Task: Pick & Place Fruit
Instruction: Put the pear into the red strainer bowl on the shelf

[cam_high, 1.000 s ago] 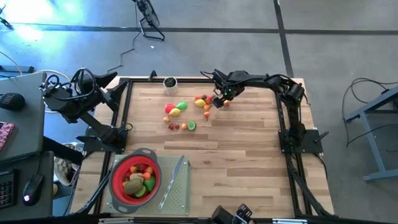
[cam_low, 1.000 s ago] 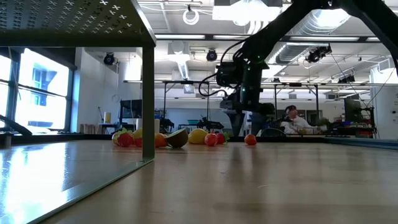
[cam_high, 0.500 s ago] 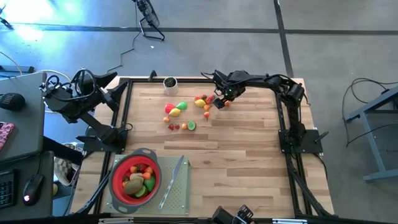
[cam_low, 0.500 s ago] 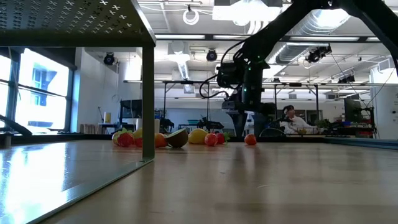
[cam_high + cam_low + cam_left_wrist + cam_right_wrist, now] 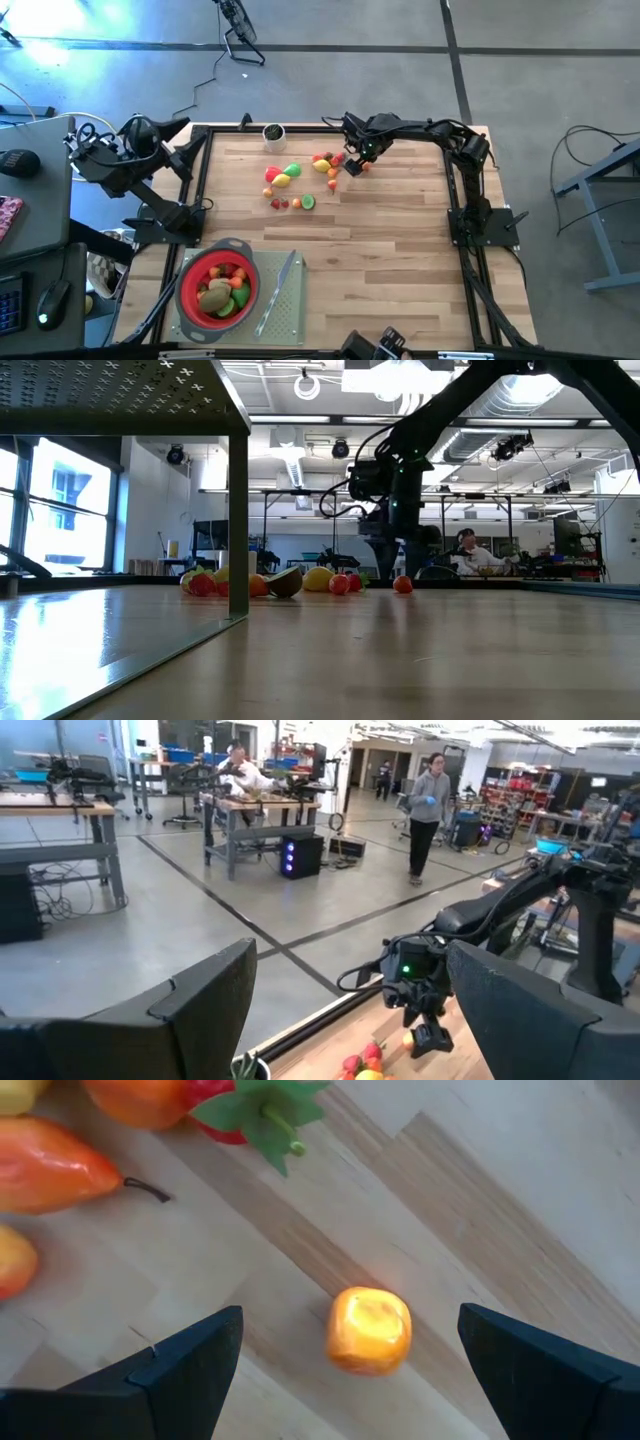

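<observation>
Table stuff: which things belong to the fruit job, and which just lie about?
Job:
loose fruit
small orange fruit under the open right gripper
strainer already holding fruit

Lying about:
knife
mat
cup
left gripper, parked off the table

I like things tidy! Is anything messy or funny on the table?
A little. Loose toy fruits lie scattered at the table's far side, not in the red strainer. One small orange fruit sits alone under the open right gripper.
</observation>
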You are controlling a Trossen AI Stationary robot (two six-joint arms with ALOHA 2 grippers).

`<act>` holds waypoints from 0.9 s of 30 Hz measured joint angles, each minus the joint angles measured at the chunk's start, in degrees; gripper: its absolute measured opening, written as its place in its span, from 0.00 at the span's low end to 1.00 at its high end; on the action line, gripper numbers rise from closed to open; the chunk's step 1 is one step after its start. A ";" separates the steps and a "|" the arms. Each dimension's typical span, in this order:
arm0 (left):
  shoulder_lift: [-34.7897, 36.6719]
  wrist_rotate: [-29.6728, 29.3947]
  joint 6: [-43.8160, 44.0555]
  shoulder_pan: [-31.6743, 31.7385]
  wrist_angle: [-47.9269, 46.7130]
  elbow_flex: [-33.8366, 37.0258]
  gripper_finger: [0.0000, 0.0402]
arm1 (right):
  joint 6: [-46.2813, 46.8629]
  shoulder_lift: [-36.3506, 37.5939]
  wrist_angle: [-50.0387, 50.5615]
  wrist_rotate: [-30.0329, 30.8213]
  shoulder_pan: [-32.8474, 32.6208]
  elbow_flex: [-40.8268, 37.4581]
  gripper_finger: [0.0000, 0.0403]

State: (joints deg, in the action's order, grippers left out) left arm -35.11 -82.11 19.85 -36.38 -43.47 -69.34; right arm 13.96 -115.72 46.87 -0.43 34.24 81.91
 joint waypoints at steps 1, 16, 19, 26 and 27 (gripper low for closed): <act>0.00 0.22 0.10 0.00 -0.10 0.00 0.80 | -0.54 0.00 0.00 0.00 0.00 0.00 0.90; 0.00 0.25 0.18 -0.02 0.01 0.00 0.80 | -2.05 -3.02 -1.06 -0.85 -0.22 -0.04 0.90; 0.00 0.24 0.77 -0.01 0.01 0.00 0.80 | -2.04 -3.06 -0.95 -0.57 -0.22 -0.04 0.86; 0.00 0.24 1.45 -0.02 0.01 0.00 0.80 | -1.48 -3.13 -0.89 0.50 -0.21 -0.07 0.65; 0.00 0.22 1.45 -0.01 0.01 0.00 0.80 | -1.09 -3.13 -0.92 0.55 -0.22 -0.07 0.62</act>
State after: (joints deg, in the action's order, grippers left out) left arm -35.11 -81.89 21.30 -36.39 -43.46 -69.34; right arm 12.88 -118.85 45.95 0.12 34.02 81.84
